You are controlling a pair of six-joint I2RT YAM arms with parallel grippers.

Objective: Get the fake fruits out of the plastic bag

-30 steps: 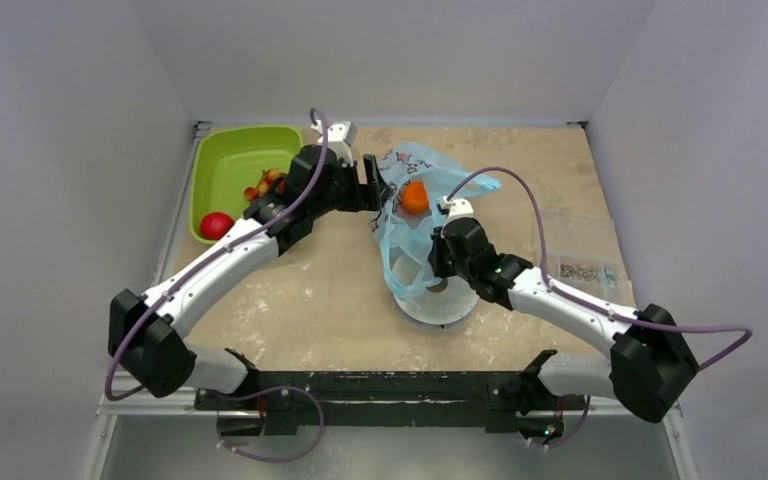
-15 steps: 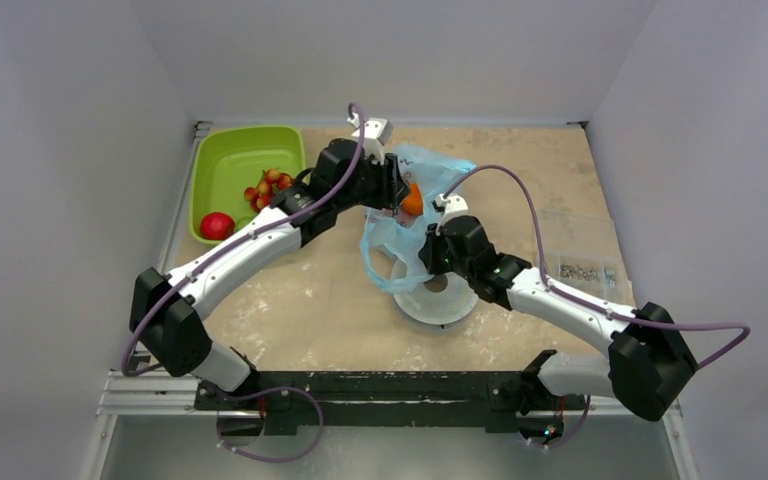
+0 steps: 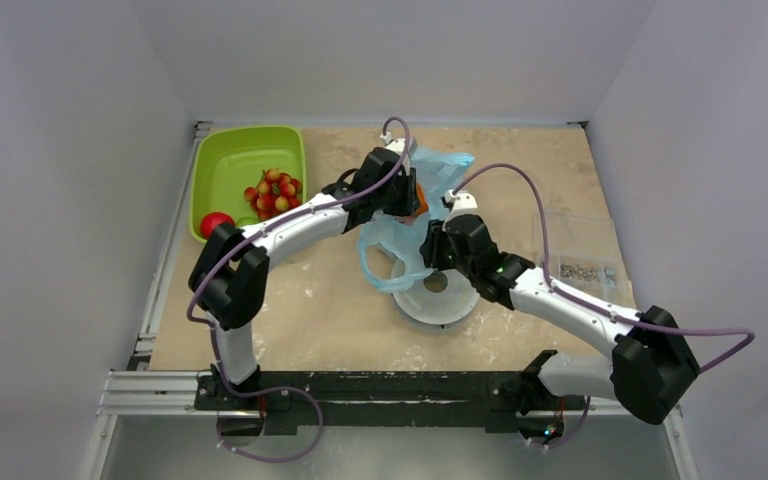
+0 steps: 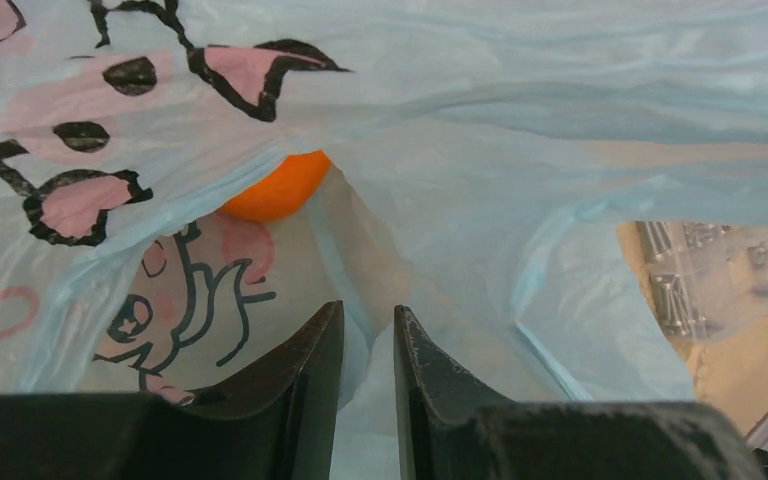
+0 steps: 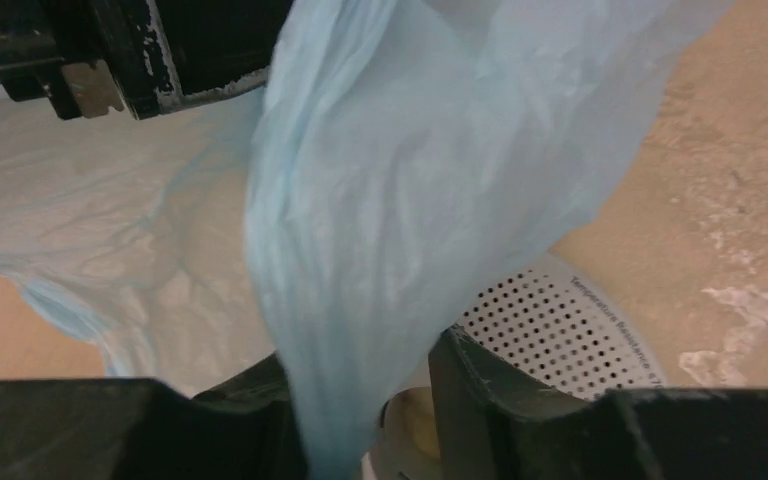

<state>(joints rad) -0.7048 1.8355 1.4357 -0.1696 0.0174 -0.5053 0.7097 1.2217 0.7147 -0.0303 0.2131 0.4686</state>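
- Back-centre on the table (image 3: 320, 300), the left arm is stretched right across, and the left gripper (image 4: 368, 310) is nosed into the plastic bag (image 4: 520, 120).
- Left claw: the fingers (image 4: 305, 365) are drawn close with only a thin slit between them. Pale blue film shows in that slit, but whether they are nipping it, I cannot tell.
- And there's the orange fruit (image 4: 278, 188), sitting inside the bag! In the wrist view it is up and to the left of those fingertips, clear of them. It's half tucked under the white panel with the pink and black cartoon faces.
- Right gripper (image 5: 360, 400): partly open around a bunched fold of the bag, with the film rising from between the fingers in a twisted sheet.
- Down by that gripper, a white perforated disc (image 5: 550, 320) lies flat on the table, just beside the bag's lower loop.
- Far left, the lime-green tray (image 3: 222, 160) holds the cluster of small red balls (image 3: 275, 189).
- At the tray's near corner sits the red round piece (image 3: 214, 222). Both are well apart from the bag.
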